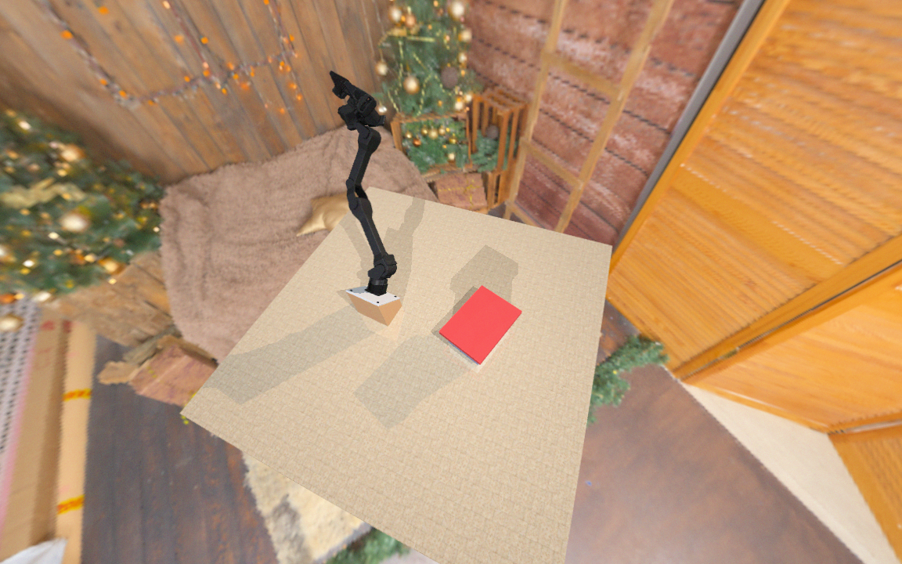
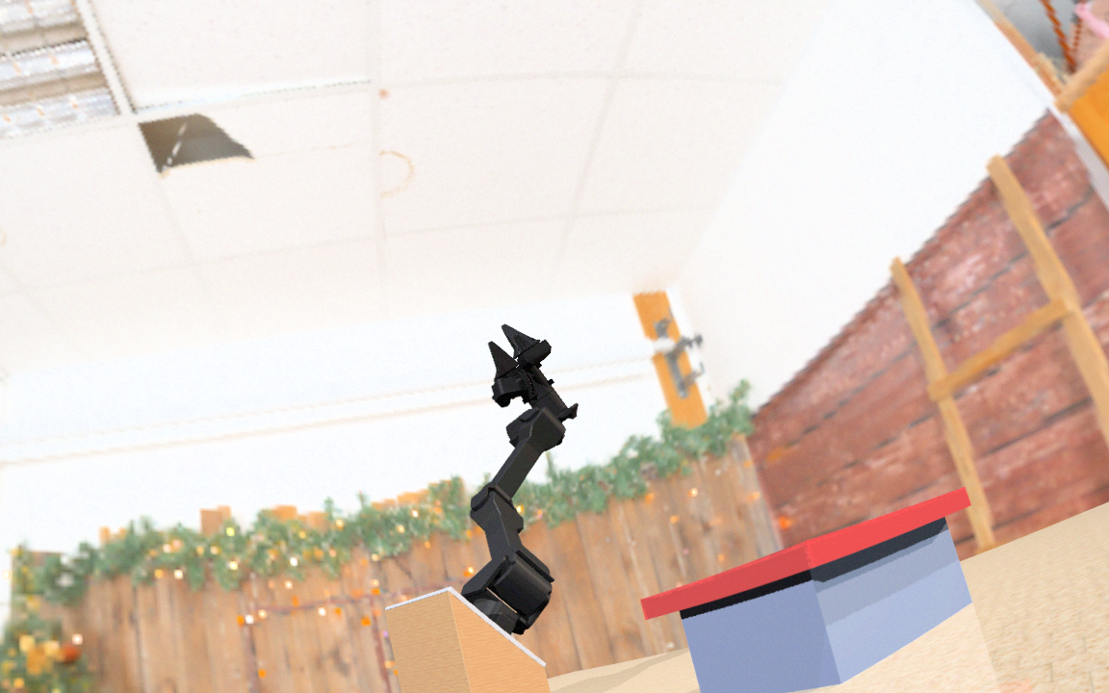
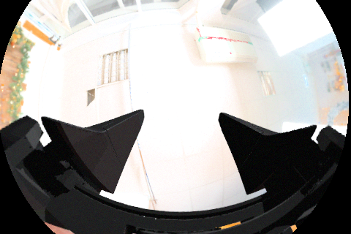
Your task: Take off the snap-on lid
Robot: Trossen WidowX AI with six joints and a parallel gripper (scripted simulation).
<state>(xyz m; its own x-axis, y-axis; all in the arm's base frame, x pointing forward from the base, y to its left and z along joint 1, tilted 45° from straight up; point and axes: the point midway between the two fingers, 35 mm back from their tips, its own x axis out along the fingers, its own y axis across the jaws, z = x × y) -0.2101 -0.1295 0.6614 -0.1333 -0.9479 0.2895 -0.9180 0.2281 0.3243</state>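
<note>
A flat red lid (image 1: pixel 481 323) (image 2: pixel 809 551) sits on top of the storage box, its rim overhanging the sides. The storage box (image 2: pixel 757 642) is blue-grey with a dark band just under the lid, and stands on the table; in the top view the lid hides nearly all of it. My gripper (image 2: pixel 504 336) (image 3: pixel 183 115) is open and empty, raised high above the table and pointing upward, far from the lid and the box.
The arm's base is mounted on a wedge-shaped block (image 1: pixel 374 309) (image 2: pixel 425 646) with a white top, to the left of the box on the woven-patterned table (image 1: pixel 440 456). The table's right edge lies beyond the box.
</note>
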